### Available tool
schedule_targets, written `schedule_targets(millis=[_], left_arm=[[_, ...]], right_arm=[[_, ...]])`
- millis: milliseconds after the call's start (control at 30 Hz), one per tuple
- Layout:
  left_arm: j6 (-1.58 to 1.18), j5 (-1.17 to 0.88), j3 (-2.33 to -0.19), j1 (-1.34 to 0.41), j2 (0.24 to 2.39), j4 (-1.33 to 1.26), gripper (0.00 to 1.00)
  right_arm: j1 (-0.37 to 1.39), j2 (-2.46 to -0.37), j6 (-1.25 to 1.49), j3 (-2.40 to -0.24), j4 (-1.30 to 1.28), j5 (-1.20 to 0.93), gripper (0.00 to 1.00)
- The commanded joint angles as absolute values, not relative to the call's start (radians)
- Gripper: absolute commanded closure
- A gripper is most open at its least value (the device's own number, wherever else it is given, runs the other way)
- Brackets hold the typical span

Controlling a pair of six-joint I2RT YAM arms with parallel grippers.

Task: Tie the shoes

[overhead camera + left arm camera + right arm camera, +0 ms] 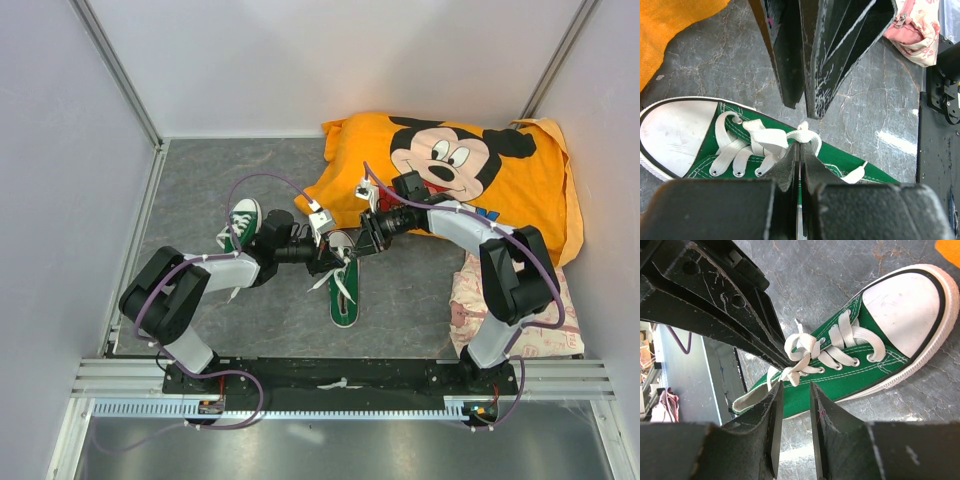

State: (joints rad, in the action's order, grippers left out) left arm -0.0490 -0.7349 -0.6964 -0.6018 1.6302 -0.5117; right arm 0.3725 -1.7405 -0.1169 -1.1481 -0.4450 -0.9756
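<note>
Handling: shoe looks light, soft canvas; laces limp and slippery, best pinched near the knot.
Heading: toe toward the back of the table, long axis near-to-far.
Place: mid-table, between the grippers.
Left gripper: clamped on the laces.
Right gripper: jaws slightly apart, empty.

You have a shoe of matt green canvas; its toe cap is smooth white rubber, scuffed. Laces: flat woven cloth. Your counter is grey, marbled, faintly glossy. Jaws: black plastic, scratched. Orange cloth: soft, matt.
</note>
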Motion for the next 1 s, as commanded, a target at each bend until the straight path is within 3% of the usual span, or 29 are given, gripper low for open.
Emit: schedule_targets(millis=[0, 200, 600, 733, 967], left_arm=[[-0.058, -0.761, -0.689, -0.604, 1.632, -0.558, 0.98], [-0.057, -0.765, -0.689, -0.604, 1.629, -0.558, 0.98], [-0.051, -0.776, -0.690, -0.601, 1.634, -0.560, 0.98], [-0.048, -0.778, -0.689, -0.595, 1.634, -0.558, 0.99], [-0.046, -0.788, -0.689, -0.591, 1.634, -0.558, 0.98]], right_arm=[[0.391, -1.750, -0.158, -1.158, -0.430, -1.008, 0.66], [0.402, -1.759, -0.175, -1.169, -0.428, -0.999, 0.66], [0.410, -1.755, -0.201, -1.164, -0.430, -1.009, 0.88], [0.396, -1.747, -0.206, -1.157, -0.434, -1.019, 0.68], [0.370, -1.736, -0.278, -1.154, -0.474, -1.012, 0.74]])
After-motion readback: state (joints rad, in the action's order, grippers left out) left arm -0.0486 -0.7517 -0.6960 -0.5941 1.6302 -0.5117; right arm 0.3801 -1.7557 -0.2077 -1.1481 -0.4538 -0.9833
